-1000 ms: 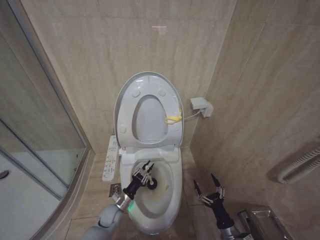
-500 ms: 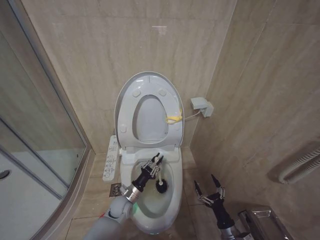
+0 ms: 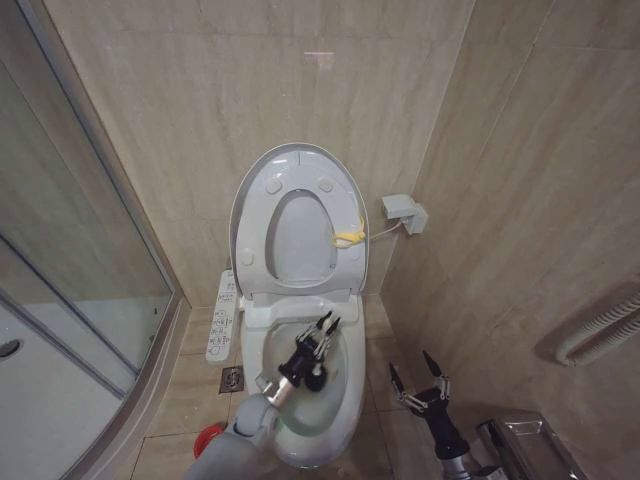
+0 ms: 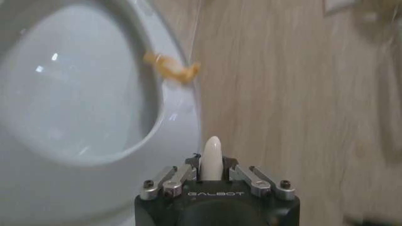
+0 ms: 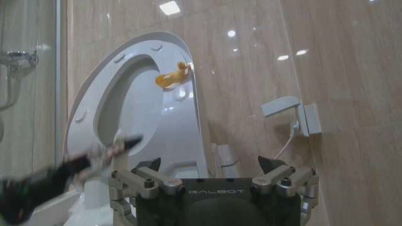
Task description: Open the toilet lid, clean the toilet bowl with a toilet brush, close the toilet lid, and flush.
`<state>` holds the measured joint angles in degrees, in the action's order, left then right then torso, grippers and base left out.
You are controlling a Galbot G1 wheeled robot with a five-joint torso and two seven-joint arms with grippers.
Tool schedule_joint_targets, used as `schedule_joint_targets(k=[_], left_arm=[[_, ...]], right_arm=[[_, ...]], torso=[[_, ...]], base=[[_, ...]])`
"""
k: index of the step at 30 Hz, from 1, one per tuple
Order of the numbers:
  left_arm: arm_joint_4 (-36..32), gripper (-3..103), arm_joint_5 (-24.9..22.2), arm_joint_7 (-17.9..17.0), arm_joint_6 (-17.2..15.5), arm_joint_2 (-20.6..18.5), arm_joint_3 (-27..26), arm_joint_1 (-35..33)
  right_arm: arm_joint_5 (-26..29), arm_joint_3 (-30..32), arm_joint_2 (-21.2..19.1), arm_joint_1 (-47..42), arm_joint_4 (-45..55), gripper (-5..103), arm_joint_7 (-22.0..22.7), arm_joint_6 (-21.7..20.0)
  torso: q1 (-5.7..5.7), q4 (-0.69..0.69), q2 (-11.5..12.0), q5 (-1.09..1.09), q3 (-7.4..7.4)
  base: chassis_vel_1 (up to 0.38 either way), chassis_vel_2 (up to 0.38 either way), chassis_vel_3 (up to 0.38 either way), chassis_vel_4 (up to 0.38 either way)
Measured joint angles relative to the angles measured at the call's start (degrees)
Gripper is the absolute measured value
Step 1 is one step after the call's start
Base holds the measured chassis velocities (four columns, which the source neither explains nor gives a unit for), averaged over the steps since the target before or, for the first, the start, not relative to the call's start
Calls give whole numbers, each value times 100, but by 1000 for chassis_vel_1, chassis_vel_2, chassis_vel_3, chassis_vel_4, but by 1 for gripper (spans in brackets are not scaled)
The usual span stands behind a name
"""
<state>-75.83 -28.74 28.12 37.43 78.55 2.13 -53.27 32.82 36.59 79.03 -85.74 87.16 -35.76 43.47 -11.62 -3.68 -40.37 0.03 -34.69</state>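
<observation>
The toilet lid [image 3: 296,170] stands upright against the back wall with the seat ring raised against it, its yellow loop [image 3: 348,238] on the right edge. Below lies the open toilet bowl [image 3: 345,395]. My left gripper [image 3: 322,328] reaches over the bowl, shut on the toilet brush, whose dark head [image 3: 314,378] hangs inside the bowl. The left wrist view shows the pale handle [image 4: 212,157] pinched between the fingers, with the lid [image 4: 69,94] beyond. My right gripper [image 3: 418,385] waits open to the right of the bowl; the right wrist view shows it [image 5: 210,165] empty.
A red holder cup [image 3: 208,438] sits on the floor left of the bowl, near a floor drain [image 3: 232,378]. The button panel [image 3: 222,315] runs along the bowl's left. Shower glass [image 3: 70,260] stands at left, a wall box [image 3: 402,213] and metal bin [image 3: 520,440] at right.
My left gripper has carried the brush rightward and farther back across the bowl. The arm's shift uncovers the red holder cup on the floor. The right arm stays put.
</observation>
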Motion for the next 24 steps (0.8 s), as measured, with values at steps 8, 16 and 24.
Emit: schedule_joint_targets(k=[8,16,24], left_arm=[[476,23,81,51,131,-94,-115,-38],[267,23,52,-9,138,-60,-87,65],[1027,23,113,-1,298,74,-42,378]], right_arm=[[22,12,2,9,-82,100,-19,31],[27,-1,19,31,-140,100,-44,57],[8,-8,28,13,-142,100,-51,58]], torso=[[-1,2,0,-6,0],[-1,0,0,-8,0],[-1,3,1,-2,0]], base=[[0,0,0,0],[0,0,0,0],[0,0,0,0]])
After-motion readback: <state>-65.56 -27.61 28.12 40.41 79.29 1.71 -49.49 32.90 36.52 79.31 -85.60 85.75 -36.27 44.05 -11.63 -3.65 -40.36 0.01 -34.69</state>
